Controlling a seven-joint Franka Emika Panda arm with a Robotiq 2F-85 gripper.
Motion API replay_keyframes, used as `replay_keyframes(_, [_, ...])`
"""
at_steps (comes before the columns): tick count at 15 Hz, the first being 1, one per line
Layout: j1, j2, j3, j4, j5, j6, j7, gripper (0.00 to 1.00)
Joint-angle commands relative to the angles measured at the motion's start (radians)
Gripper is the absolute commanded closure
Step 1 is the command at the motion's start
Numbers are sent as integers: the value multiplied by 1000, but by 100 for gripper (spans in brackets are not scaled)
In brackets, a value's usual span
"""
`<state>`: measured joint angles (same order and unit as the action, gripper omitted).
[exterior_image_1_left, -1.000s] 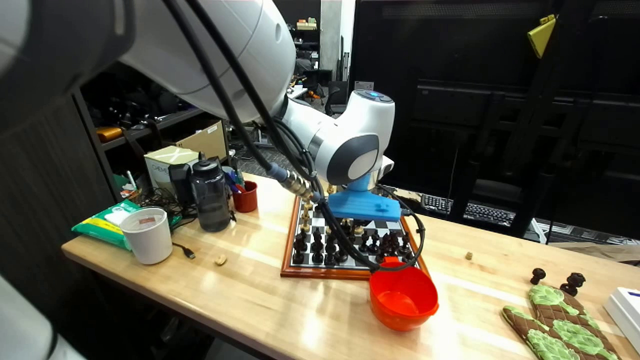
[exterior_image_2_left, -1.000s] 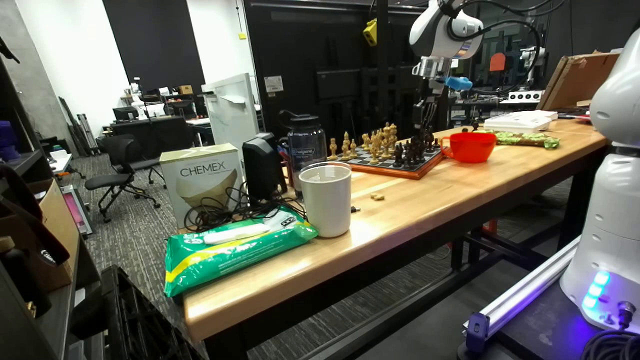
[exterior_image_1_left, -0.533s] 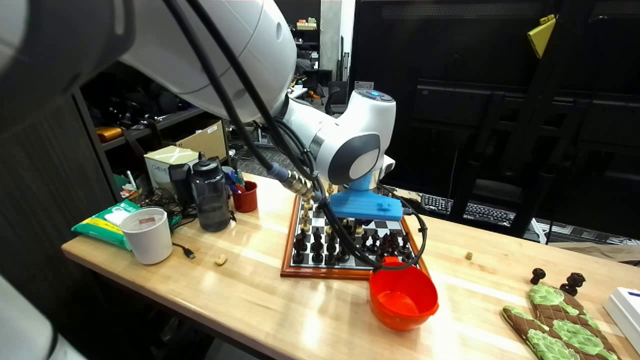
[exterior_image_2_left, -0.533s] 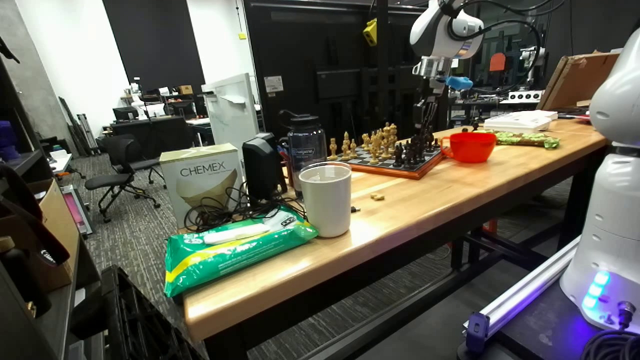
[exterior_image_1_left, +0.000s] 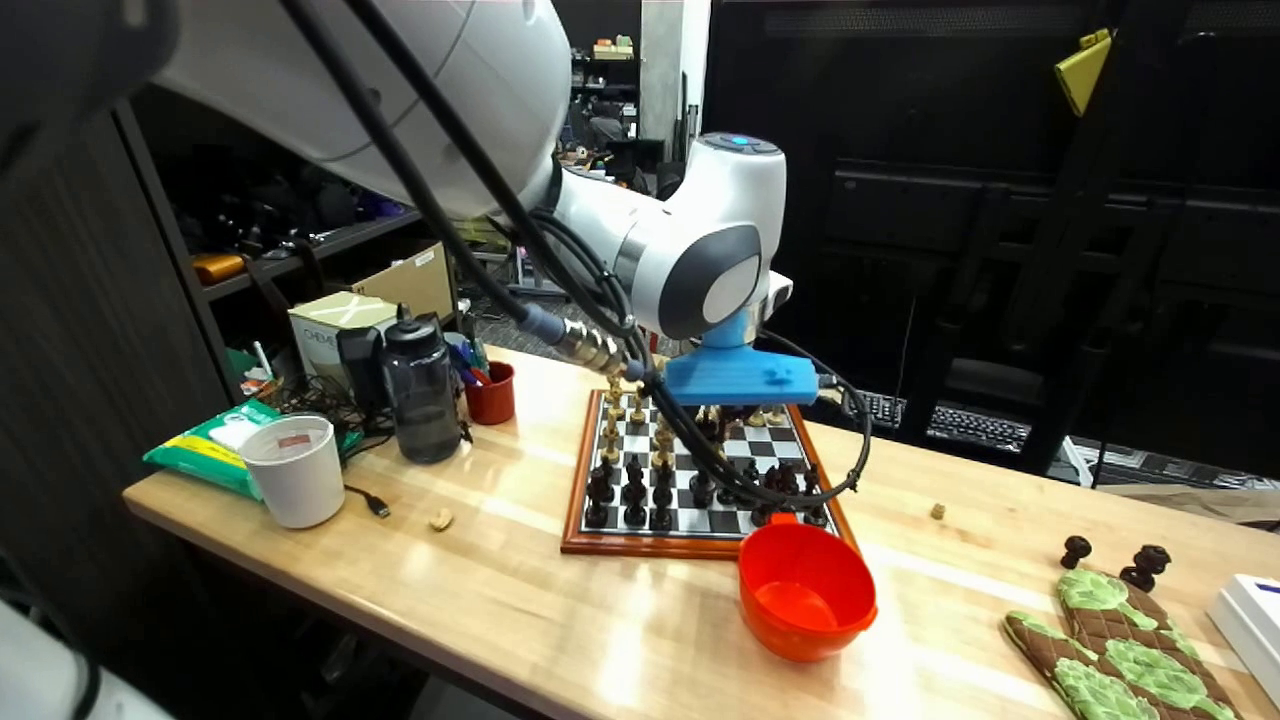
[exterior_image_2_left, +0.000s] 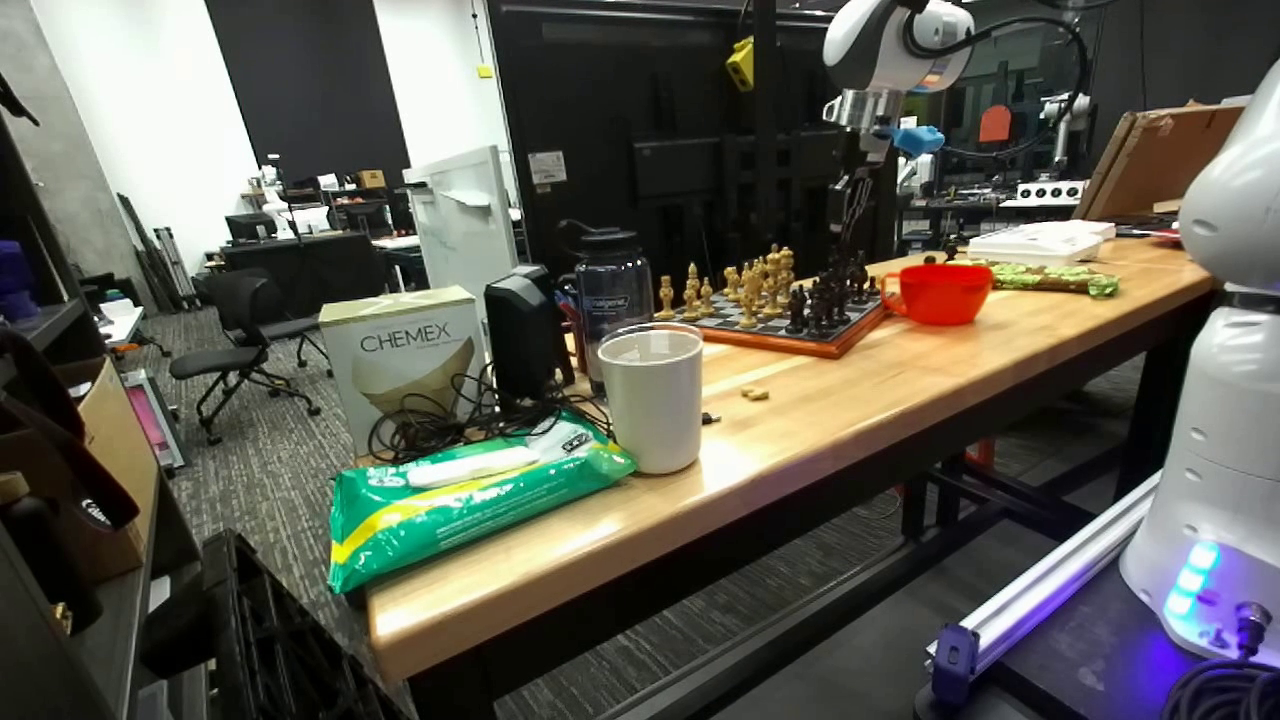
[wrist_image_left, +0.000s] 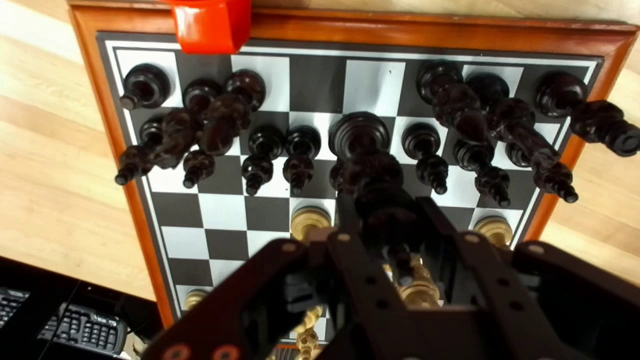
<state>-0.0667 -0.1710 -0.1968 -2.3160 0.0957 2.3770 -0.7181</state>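
Note:
My gripper (wrist_image_left: 389, 205) is shut on a tall dark chess piece (wrist_image_left: 360, 136), which stands out larger than its neighbours and appears raised above the chessboard (wrist_image_left: 141, 225). In an exterior view my gripper (exterior_image_2_left: 850, 205) points down over the board (exterior_image_2_left: 790, 345), but the held piece is hard to make out. The blue wrist part (exterior_image_1_left: 742, 376) hides the fingers in an exterior view. Dark pawns (wrist_image_left: 300, 142) and taller dark pieces (wrist_image_left: 447, 92) stand around it. A light piece (wrist_image_left: 310, 221) stands to its left, and another light piece (wrist_image_left: 420, 292) shows between the finger links.
A red bowl (exterior_image_1_left: 805, 590) stands at the board's edge; its handle (wrist_image_left: 212, 27) overhangs the board. Loose dark pieces (exterior_image_1_left: 1145, 565) lie near an oven mitt (exterior_image_1_left: 1140, 650). A bottle (exterior_image_1_left: 422, 400), white cup (exterior_image_1_left: 300, 480), box (exterior_image_2_left: 400, 365) and wipes (exterior_image_2_left: 470, 505) stand at the table's end.
My arm hardly moves at first, then rises in the last half second. The gripper is now higher over the board, and the cable loop has lifted with it. The bowl and loose pieces stay put.

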Motion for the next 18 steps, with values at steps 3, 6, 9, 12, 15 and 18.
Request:
replay_keyframes(3, [-3,-69,17,-12,-44,-2,22,92])
replay_keyframes(6, [-1,-86,20,-13,-56,0,23,92])
replay_keyframes(9, [3,-101,22,-11,-62,-5,26,92])
replay_keyframes(12, [6,-116,25,-3,-65,-16,32,92])
replay_keyframes(15, [13,-106,22,27,-52,-42,25,92])
replay_keyframes(18, [17,-80,21,68,-50,-77,23,92])
